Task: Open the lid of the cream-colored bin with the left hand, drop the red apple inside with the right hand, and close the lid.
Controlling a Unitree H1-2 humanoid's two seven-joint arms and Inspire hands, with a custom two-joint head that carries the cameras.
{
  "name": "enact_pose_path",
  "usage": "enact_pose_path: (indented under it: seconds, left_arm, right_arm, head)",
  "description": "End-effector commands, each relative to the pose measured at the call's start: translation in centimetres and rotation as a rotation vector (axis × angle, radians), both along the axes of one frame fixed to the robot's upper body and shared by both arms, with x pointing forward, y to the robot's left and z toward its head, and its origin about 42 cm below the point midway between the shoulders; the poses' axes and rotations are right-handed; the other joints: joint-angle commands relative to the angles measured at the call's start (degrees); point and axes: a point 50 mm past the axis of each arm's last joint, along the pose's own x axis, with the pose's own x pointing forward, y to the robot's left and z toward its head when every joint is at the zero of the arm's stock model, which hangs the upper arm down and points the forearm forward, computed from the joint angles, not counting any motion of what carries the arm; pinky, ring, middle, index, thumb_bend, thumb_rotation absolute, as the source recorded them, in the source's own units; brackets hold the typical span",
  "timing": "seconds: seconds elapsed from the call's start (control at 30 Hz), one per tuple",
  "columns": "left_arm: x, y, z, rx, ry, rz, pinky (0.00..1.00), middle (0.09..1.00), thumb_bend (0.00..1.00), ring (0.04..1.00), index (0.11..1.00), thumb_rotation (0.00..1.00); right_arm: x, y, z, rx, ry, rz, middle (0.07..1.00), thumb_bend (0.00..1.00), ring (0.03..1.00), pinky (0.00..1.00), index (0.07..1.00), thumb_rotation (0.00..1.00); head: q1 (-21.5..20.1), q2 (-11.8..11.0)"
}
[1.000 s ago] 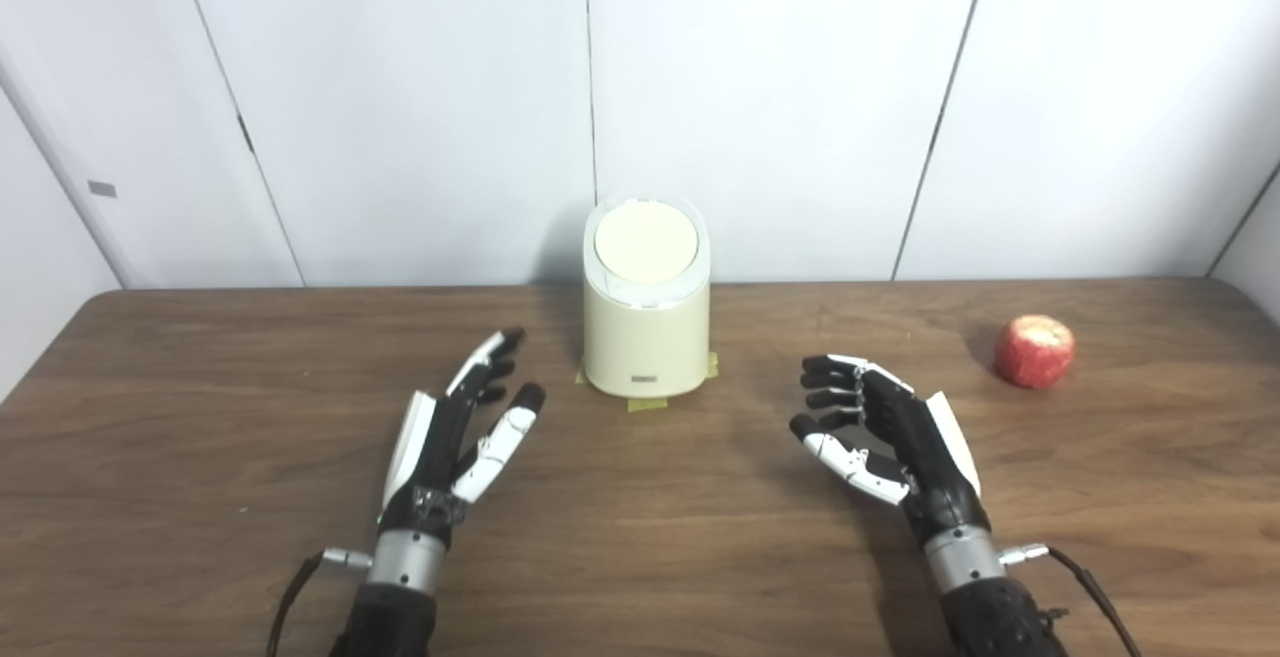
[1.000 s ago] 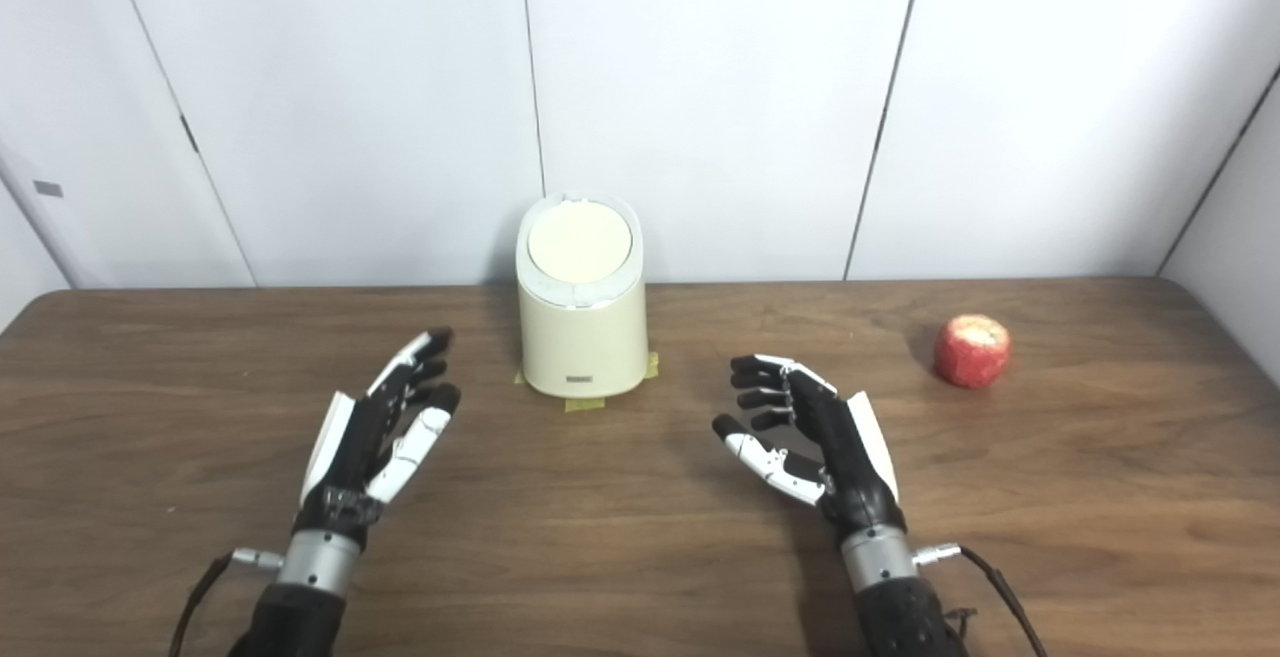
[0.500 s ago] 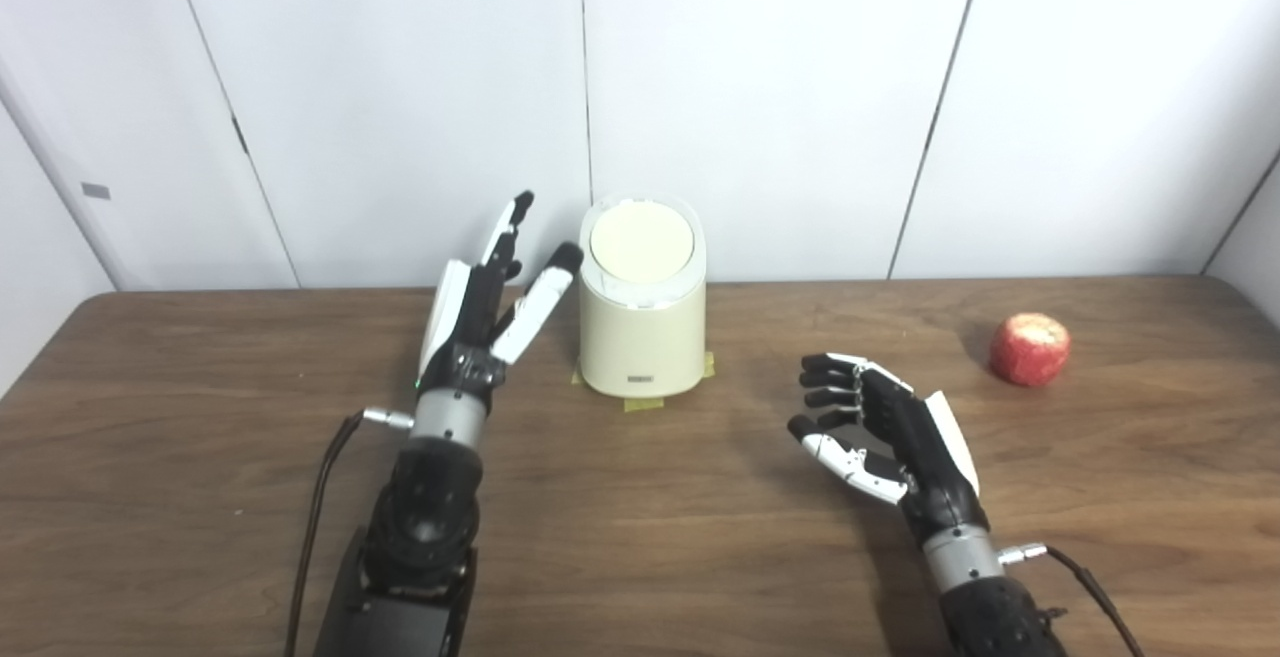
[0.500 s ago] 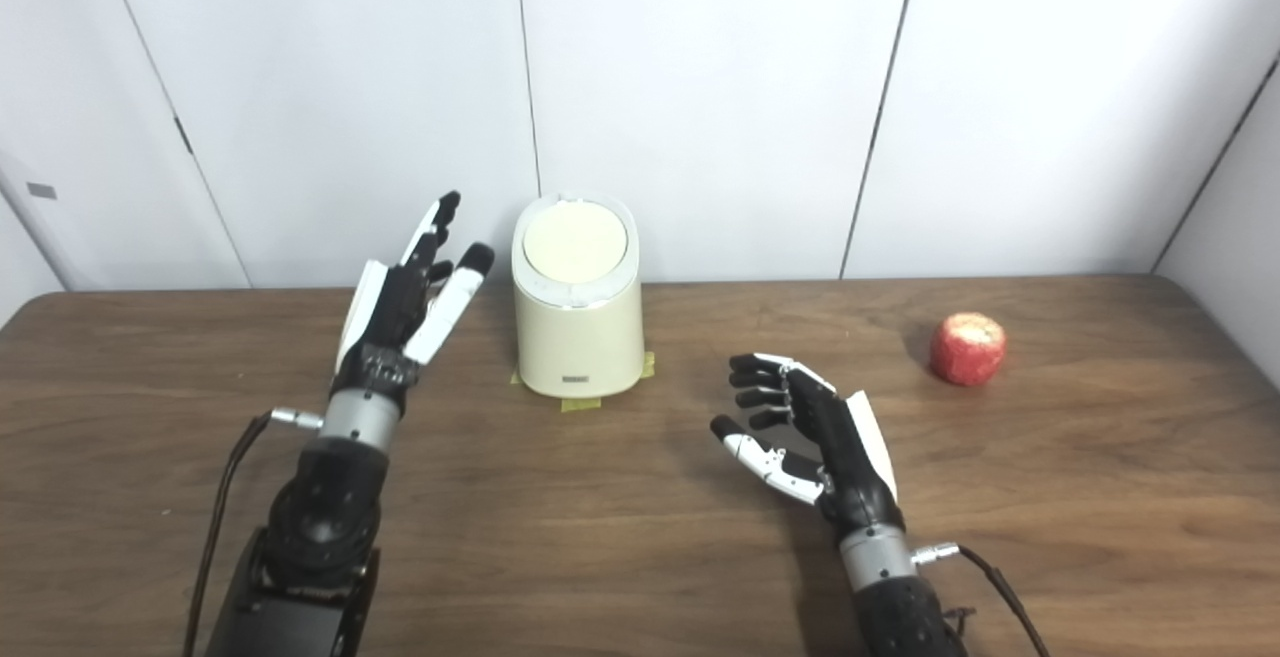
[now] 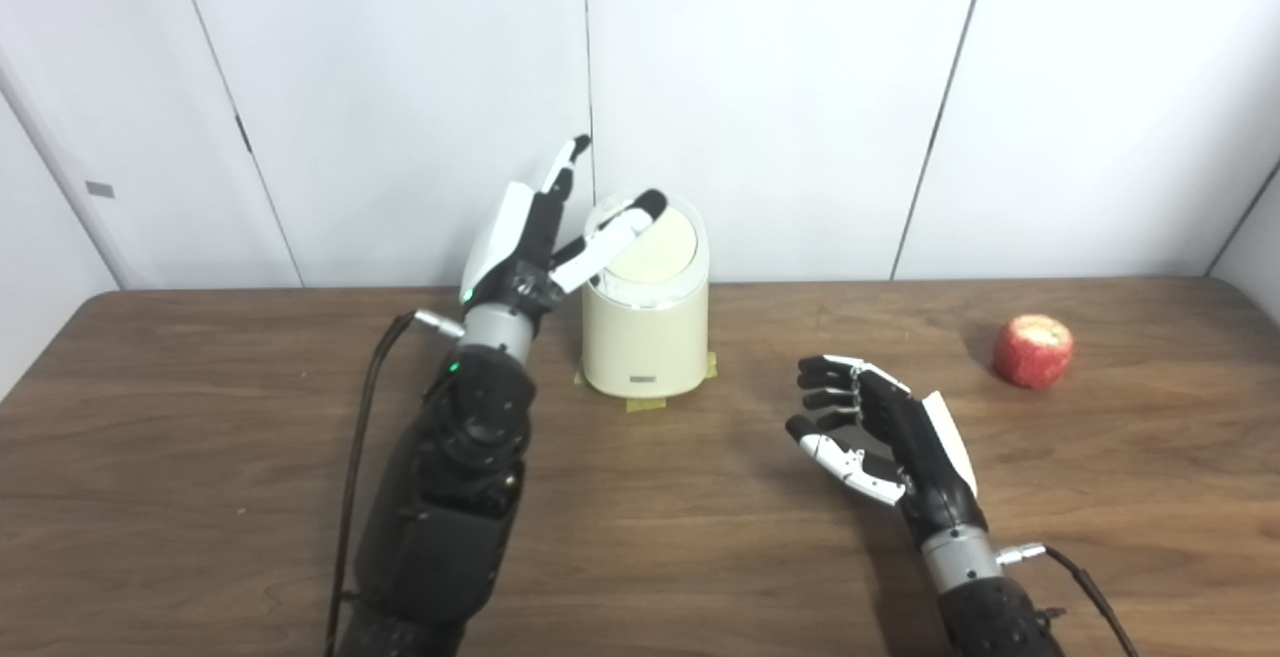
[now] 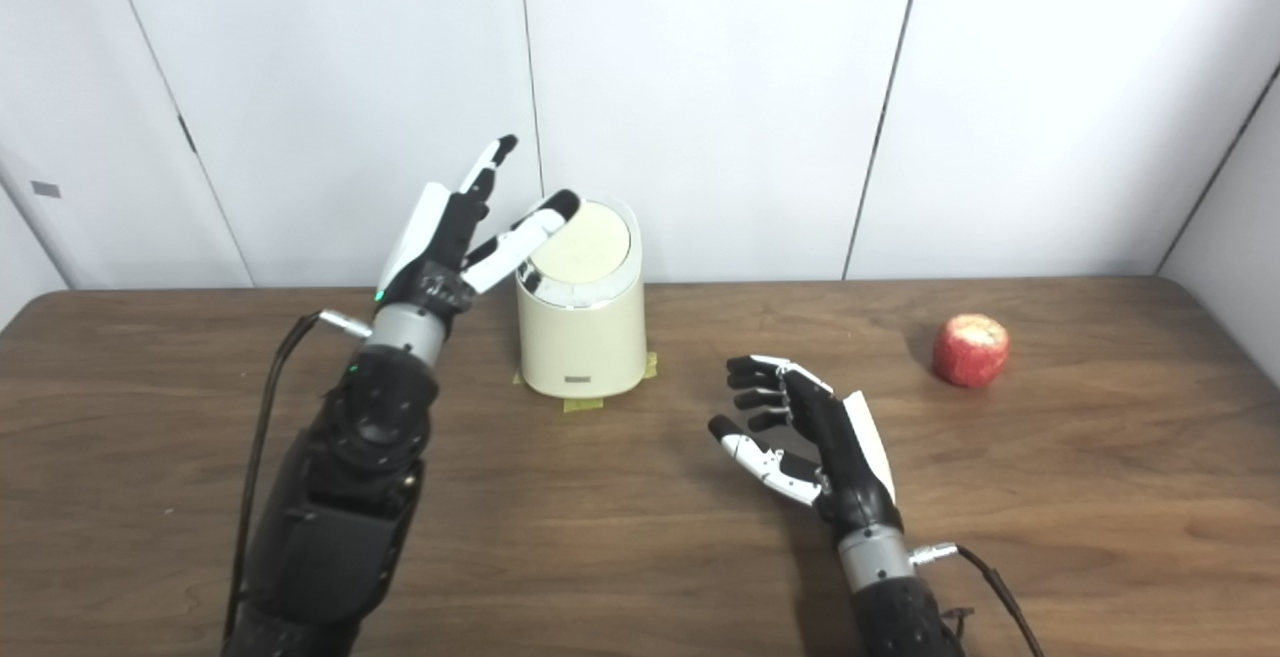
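The cream-colored bin (image 5: 645, 337) stands at the back middle of the wooden table (image 5: 640, 557), its round lid (image 5: 662, 247) lying flat and tilted toward me. My left hand (image 5: 545, 237) is raised at the bin's upper left, open, with its thumb reaching over the lid's left edge. The red apple (image 5: 1034, 350) lies at the right of the table, by itself. My right hand (image 5: 885, 432) hovers low over the table to the right of the bin and left of the apple, open with fingers loosely curled, holding nothing.
Yellow tape tabs (image 5: 650, 403) mark the bin's base. A white panelled wall (image 5: 800, 97) rises right behind the bin. Cables trail from both wrists along the table.
My left hand has risen from the table and moved right, from beside the bin up to its lid. The right hand, bin and apple have stayed put.
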Motion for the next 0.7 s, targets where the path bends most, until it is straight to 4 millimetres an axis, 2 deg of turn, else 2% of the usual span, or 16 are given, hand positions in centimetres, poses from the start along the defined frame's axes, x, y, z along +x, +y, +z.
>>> enact_pose_path:
  seconds: [0.0,0.3,0.4,0.47,0.53,0.67]
  left_arm:
    - [1.0,-0.9,2.7,0.042,-0.069,0.008,0.94,1.0,0.73,1.0,1.0,0.82]
    - [2.8,-1.9,2.7,0.129,-0.041,0.043,1.0,1.0,0.7,1.0,1.0,0.76]
    - [3.0,-2.1,2.6,0.143,-0.034,0.05,1.0,1.0,0.69,1.0,1.0,0.72]
    - [3.1,-2.3,2.5,0.148,-0.03,0.058,1.0,1.0,0.68,1.0,1.0,0.69]
    - [3.2,-2.5,2.4,0.163,-0.033,0.071,0.94,1.0,0.66,1.0,1.0,0.64]
    - [3.5,-2.8,2.4,0.205,-0.041,0.095,0.94,1.0,0.6,1.0,1.0,0.64]
  right_arm:
    - [0.9,0.3,2.1,0.001,-0.091,0.012,0.695,0.26,0.656,0.56,0.691,0.26]
    - [0.8,0.3,2.2,0.007,-0.081,0.004,0.701,0.27,0.667,0.57,0.689,0.31]
    - [0.8,0.3,2.2,0.006,-0.085,0.008,0.697,0.27,0.664,0.57,0.688,0.29]
    - [0.8,0.3,2.2,0.004,-0.088,0.011,0.694,0.26,0.663,0.57,0.687,0.29]
    - [0.9,0.3,2.1,0.003,-0.091,0.013,0.692,0.26,0.656,0.56,0.688,0.26]
    - [0.8,0.4,2.1,-0.009,-0.092,0.011,0.693,0.25,0.658,0.56,0.687,0.26]
  head:
    - [-0.1,0.0]
    - [-0.1,0.3]
    - [-0.1,0.3]
    - [-0.1,0.2]
    - [-0.1,0.2]
    - [-0.2,0.2]
